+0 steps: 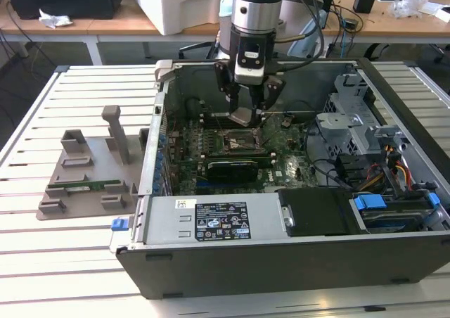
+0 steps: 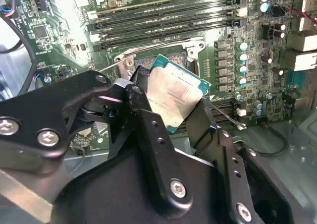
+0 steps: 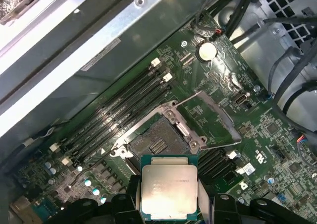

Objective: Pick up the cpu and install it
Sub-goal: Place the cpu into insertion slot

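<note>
Nearest the lens: black gripper (image 2: 169,110), clamped on two opposite edges of the cpu (image 2: 176,96), silver top showing. Held close over the open socket (image 3: 157,140) on the motherboard (image 3: 257,135), inside the computer case (image 1: 281,262). Not seated. Retention frame (image 3: 224,116) swung open alongside.

Arm (image 1: 256,8) vertical, wrist pointing down — 2 jaws clamped on cpu (image 3: 169,190)

Silver cpu (image 3: 169,190), green-edged, tilted, above socket (image 3: 157,143)

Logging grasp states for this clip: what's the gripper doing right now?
The gripper: shut on the cpu, held above the motherboard near its open socket.
</note>
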You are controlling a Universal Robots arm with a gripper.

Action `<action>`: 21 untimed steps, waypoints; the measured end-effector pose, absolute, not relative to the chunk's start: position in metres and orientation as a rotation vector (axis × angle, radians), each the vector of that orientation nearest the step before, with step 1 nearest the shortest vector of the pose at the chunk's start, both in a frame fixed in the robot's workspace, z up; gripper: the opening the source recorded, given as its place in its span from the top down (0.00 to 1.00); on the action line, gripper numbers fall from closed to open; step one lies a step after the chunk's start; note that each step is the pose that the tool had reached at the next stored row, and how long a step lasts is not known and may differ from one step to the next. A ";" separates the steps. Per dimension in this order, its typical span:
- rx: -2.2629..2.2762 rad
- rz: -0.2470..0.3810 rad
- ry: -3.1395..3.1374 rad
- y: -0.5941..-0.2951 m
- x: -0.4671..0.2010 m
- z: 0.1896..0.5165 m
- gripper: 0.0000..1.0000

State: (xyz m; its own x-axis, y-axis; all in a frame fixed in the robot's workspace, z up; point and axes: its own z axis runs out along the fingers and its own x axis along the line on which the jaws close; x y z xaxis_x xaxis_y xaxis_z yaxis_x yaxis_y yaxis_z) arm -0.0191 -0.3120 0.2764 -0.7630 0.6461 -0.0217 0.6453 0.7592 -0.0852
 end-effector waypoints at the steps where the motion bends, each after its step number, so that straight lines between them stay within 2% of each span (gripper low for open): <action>1: -1.097 0.137 -2.930 -0.312 -0.019 0.276 0.46; 21: -1.315 0.135 -2.832 -0.312 -0.019 0.276 0.46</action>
